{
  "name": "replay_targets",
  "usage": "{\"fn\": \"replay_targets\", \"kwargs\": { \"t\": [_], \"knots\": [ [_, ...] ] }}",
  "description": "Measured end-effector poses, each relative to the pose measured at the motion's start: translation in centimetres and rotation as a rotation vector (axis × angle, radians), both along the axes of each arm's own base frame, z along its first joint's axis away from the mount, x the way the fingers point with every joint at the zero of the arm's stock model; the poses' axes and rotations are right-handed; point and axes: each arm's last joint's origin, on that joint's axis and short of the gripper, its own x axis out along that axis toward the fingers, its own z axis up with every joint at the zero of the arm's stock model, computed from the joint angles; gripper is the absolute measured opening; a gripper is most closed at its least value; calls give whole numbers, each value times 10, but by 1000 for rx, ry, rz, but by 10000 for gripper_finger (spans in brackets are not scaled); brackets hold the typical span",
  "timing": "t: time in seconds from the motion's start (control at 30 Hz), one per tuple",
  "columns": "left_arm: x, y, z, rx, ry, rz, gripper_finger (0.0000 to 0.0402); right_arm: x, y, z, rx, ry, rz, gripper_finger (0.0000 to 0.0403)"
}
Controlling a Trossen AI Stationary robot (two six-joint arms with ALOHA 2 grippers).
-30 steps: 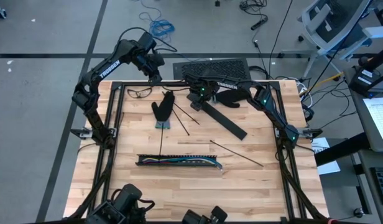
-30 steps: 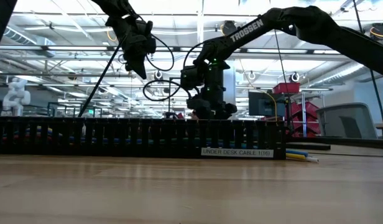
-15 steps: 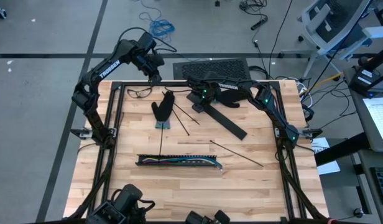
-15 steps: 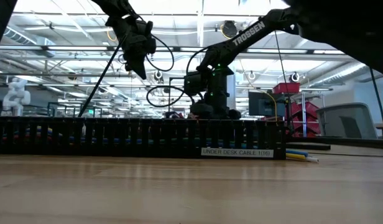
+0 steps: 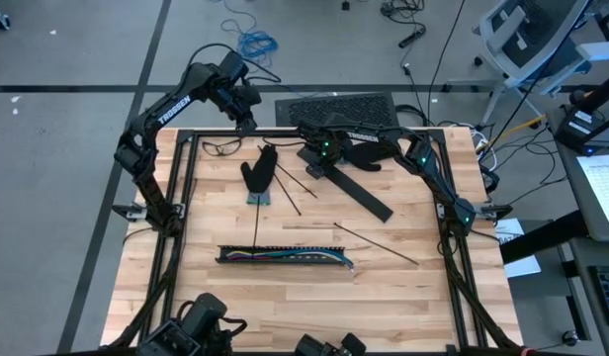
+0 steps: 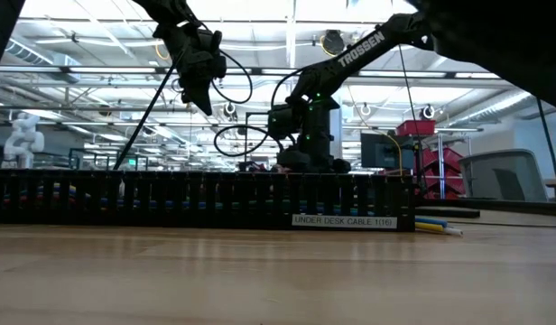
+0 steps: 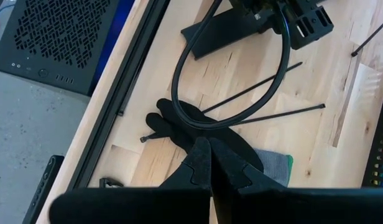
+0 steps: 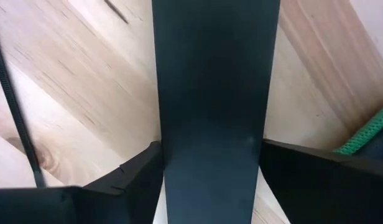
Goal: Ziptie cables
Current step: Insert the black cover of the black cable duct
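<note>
The cables (image 5: 285,256) lie in a black slotted strip (image 5: 329,259) near the table's front; their ends (image 6: 436,226) stick out of it. My left gripper (image 5: 250,121) hangs shut above the far left of the table; a thin black stick (image 5: 255,213) slants up from the slotted strip. My right gripper (image 5: 322,168) stands low over the far middle, pointing down at a flat black bar (image 5: 359,193). In the right wrist view the bar (image 8: 216,74) fills the space between its two fingers. My left gripper is shut on nothing; the thin black stick's upper end is away from its fingertips. The stick (image 6: 143,122) is not joined to the gripper, and its lower end meets the slotted strip (image 6: 115,171). My right gripper has the flat bar between its two fingers (image 8: 129,177), one on each long edge (image 8: 159,124), near the bar's far end. The fingers come from above, pointing down, across the bar. The bar lies flat on the table.
A black glove (image 5: 260,173) with a grey cuff lies under my left gripper, and another (image 5: 369,153) beside the right arm. Loose black sticks (image 5: 379,244) (image 5: 290,193) lie on the wood. Glasses (image 5: 220,146) sit at the far left. A black perforated box (image 5: 339,107) stands beyond the far edge.
My right gripper has sunk toward the flat black bar, dropping behind the slotted strip in the low view, and has then kept still. The left gripper and the thin black stick have not moved.
</note>
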Motion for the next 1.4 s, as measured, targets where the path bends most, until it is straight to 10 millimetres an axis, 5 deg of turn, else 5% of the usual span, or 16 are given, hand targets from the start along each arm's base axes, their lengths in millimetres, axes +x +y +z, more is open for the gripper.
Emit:
{"fn": "replay_targets", "kwargs": {
  "t": [1.4],
  "knots": [
    [-4,-2,-1,-17,28,-17,0,-3,-2,25,35,6,114,237]
  ]
}}
